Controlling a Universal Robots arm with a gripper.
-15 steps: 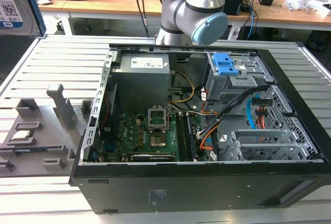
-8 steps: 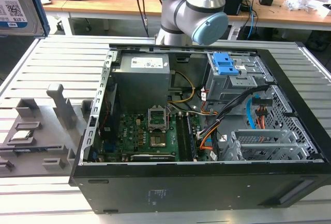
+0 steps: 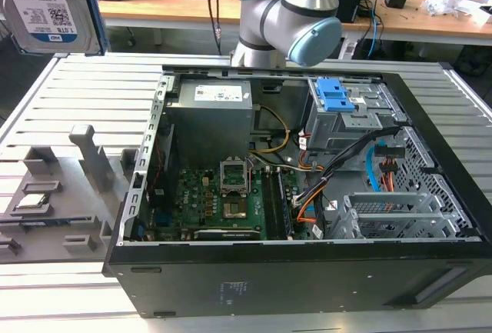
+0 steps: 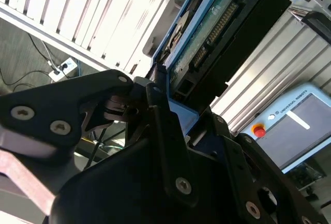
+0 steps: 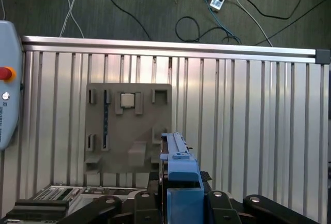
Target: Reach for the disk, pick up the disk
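Observation:
The disk (image 3: 44, 6) hangs in the air at the exterior view's upper left, above the slatted table, its white-and-blue label facing the camera and a blue bracket along its edge. In the first wrist view the disk (image 5: 178, 169) shows edge-on, blue bracket uppermost, clamped between the black fingers of my gripper (image 5: 179, 203). The second wrist view shows the green circuit-board side of the disk (image 4: 217, 27) rising out of the gripper (image 4: 173, 107). The gripper is shut on the disk.
An open computer case (image 3: 430, 187) lies on the slatted table, with a grey metal box (image 3: 211, 121) and blue latches (image 3: 335, 94) inside. A grey fixture plate (image 5: 128, 125) sits beneath the held disk. A teach pendant (image 5: 6, 94) lies at the table's edge.

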